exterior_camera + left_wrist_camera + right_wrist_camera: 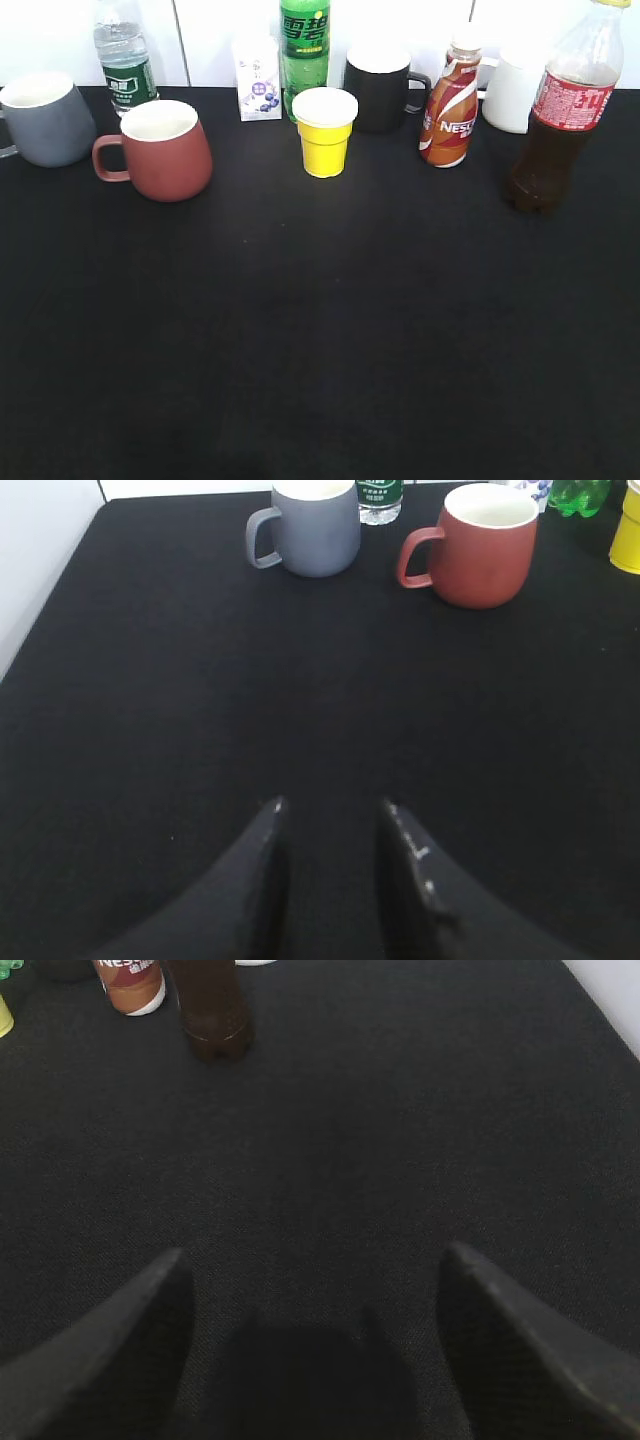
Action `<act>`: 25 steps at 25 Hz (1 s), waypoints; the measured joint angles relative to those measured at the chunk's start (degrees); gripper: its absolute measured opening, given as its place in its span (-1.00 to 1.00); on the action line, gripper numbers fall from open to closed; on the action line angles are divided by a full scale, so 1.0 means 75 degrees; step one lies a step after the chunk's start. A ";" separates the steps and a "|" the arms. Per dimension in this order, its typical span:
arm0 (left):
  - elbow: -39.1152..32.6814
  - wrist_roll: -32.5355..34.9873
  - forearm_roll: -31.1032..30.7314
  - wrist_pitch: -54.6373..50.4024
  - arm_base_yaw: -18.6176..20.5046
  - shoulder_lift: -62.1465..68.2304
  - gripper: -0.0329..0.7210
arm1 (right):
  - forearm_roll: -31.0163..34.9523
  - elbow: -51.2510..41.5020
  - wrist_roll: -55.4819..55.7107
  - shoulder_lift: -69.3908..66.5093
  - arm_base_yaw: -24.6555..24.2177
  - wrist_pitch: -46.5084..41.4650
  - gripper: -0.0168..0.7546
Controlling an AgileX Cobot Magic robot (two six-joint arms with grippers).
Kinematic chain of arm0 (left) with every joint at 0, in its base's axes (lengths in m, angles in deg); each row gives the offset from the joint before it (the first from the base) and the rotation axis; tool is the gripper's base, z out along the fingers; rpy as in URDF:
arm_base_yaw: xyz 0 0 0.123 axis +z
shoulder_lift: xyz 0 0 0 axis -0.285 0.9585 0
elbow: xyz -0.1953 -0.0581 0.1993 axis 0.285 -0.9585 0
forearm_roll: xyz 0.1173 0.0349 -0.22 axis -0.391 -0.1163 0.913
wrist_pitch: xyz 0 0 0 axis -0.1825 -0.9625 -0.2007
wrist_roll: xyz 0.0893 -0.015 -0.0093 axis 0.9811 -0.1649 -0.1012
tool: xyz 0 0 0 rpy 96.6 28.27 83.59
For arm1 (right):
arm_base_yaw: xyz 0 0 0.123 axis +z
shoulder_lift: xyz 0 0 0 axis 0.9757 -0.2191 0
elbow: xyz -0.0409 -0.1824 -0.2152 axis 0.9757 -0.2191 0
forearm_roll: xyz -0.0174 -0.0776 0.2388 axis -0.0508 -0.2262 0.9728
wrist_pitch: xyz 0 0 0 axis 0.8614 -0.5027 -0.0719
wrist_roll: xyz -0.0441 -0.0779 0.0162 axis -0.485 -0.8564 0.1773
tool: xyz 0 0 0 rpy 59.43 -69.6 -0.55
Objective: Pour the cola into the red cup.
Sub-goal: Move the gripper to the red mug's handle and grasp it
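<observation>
The cola bottle (pixel 560 115), tall with dark liquid, red label and yellow cap, stands at the back right; its dark base shows in the right wrist view (pixel 212 1010). The red cup (pixel 160 150) stands upright at the back left, handle to the left, white inside; it also shows in the left wrist view (pixel 480 545). My left gripper (pixel 330 805) is open and empty, well short of the cups. My right gripper (pixel 315 1255) is wide open and empty, well short of the cola. Neither gripper shows in the exterior view.
Along the back stand a grey mug (pixel 40 120), a water bottle (pixel 125 60), a small carton (pixel 258 78), a green soda bottle (pixel 304 50), a yellow cup (pixel 325 130), a black mug (pixel 380 90), a Nescafe bottle (pixel 450 105) and a white jug (pixel 512 95) on the black cloth (pixel 320 330).
</observation>
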 joint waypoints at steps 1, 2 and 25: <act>0.0000 0.0000 0.0000 0.0000 0.0000 0.0000 -0.30 | 0.0000 0.0000 0.0000 0.0000 0.0000 0.0000 0.53; 0.0000 0.0000 0.0000 0.0000 0.0000 0.0000 -0.30 | 0.0000 0.0000 0.0000 0.0000 0.0000 0.0000 0.53; -0.0585 0.0197 0.0841 1.3076 -0.0594 1.0892 0.42 | 0.0000 0.0000 0.0000 0.0000 0.0000 0.0000 0.53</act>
